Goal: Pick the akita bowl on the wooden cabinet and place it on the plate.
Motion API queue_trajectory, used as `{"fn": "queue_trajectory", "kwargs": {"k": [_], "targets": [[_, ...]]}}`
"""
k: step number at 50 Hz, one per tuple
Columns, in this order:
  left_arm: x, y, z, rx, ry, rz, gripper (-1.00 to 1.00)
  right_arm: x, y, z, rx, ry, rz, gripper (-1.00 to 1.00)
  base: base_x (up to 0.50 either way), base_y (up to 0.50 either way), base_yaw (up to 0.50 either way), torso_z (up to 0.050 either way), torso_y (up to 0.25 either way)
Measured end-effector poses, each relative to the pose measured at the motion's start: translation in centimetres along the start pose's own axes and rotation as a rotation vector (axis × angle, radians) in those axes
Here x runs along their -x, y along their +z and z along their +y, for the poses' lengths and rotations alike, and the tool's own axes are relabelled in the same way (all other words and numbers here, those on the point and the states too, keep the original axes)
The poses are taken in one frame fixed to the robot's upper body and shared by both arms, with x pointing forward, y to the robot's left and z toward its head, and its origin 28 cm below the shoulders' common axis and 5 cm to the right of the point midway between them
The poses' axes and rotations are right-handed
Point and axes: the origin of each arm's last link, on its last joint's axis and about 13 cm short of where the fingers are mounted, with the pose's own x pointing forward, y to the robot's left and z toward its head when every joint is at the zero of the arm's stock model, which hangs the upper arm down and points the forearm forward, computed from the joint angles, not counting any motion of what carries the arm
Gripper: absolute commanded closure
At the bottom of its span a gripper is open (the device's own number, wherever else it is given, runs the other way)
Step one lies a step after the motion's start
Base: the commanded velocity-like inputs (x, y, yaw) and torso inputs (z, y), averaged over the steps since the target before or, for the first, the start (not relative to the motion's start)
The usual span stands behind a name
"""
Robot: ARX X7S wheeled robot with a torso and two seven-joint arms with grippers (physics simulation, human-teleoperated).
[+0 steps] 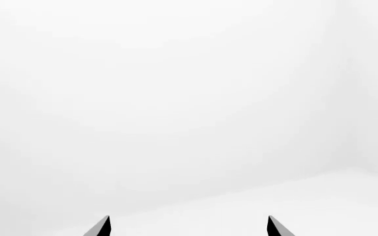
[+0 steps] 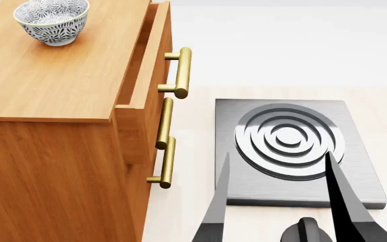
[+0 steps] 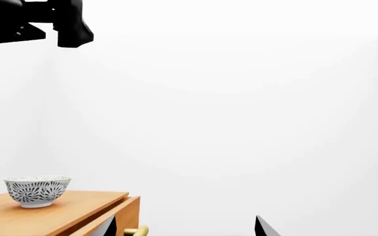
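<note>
Plain white walls behind, pale wood-toned surface (image 2: 187,217) below. Far back on the top of the wooden cabinet (image 2: 59,151), near its left rear corner in the head view: the akita bowl (image 2: 51,20), upright, white with a dense grey-black pattern, standing alone and touched by nothing. Seen side-on in the right wrist view as well, resting on the orange-brown top. Just beneath that top, the uppermost drawer (image 2: 146,75) pulled a little way out, its brass bar handle (image 2: 181,72) jutting forward; two more brass handles stacked below it down the cabinet front. Just beside the cabinet, on the pale surface, a dark square stove (image 2: 362,166) with a ringed burner (image 2: 289,140) set in grey concentric circles. In front of the stove, low in the head view, the right gripper (image 2: 284,196), jaws spread wide, nothing between them, the two dark fingers pointing forward across the stove's near edge and well apart from the bowl. Left gripper (image 1: 189,227) visible only in its own wrist view: two dark fingertips spread apart, holding nothing, facing bare white wall. High in the right wrist view, a black robot part (image 3: 31,22), identity unclear.
</note>
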Motion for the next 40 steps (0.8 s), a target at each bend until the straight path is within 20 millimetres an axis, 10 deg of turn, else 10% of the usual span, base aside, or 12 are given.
{"fn": "queue_trajectory", "kwargs": {"k": [20, 40], "targets": [[-4.7, 1.4, 1.3, 0.01, 0.046, 0.134, -1.0, 0.0, -0.1, -0.2, -0.007, -0.003, 0.003, -1.0, 0.0, 0.0, 0.0, 0.0, 0.0], [-4.8, 0.0, 2.0, 0.233, 0.041, 0.337, -1.0, 0.0, -0.2, -0.2, -0.012, -0.002, 0.007, -1.0, 0.0, 0.0, 0.0, 0.0, 0.0]]}}
